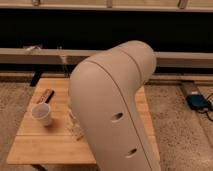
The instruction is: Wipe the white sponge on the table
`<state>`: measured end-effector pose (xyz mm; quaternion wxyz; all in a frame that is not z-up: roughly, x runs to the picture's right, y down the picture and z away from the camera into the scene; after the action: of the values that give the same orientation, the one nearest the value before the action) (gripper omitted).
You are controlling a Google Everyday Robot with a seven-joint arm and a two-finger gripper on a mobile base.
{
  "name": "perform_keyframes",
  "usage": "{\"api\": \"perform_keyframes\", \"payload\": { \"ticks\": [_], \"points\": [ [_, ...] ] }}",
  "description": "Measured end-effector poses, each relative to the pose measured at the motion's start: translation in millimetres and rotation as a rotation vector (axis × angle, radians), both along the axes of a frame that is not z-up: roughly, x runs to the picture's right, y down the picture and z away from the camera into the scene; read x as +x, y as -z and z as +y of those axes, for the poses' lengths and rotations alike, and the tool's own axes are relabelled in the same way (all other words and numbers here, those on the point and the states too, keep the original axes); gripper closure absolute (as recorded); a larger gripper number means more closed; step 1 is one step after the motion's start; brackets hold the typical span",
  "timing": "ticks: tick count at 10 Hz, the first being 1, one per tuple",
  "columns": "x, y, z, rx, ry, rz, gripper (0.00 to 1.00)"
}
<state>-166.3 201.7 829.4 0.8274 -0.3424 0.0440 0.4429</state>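
The table is a low one with a light wooden plank top, in the lower left of the camera view. My arm's big beige housing fills the middle and hides most of the tabletop. A small pale crumpled-looking patch peeks out at the arm's left edge on the table; I cannot tell whether it is the white sponge. The gripper is mostly hidden behind the arm.
A white paper cup stands on the table's left part. A dark brown bar lies behind it. A slim upright thing stands at the far edge. A blue device with a cable lies on the speckled floor at right.
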Motion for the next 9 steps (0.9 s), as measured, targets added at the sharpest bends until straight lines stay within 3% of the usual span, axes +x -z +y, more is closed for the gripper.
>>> {"api": "perform_keyframes", "payload": {
  "ticks": [2,5,9],
  "points": [
    [-9.6,3.4,2.2,0.005,0.02,-0.012,1.0],
    [-45.7,10.0,-2.0,0.025,0.049,-0.048,1.0],
    [-63.9,5.4,-16.6,0.045,0.056,-0.043,1.0]
  ]
}}
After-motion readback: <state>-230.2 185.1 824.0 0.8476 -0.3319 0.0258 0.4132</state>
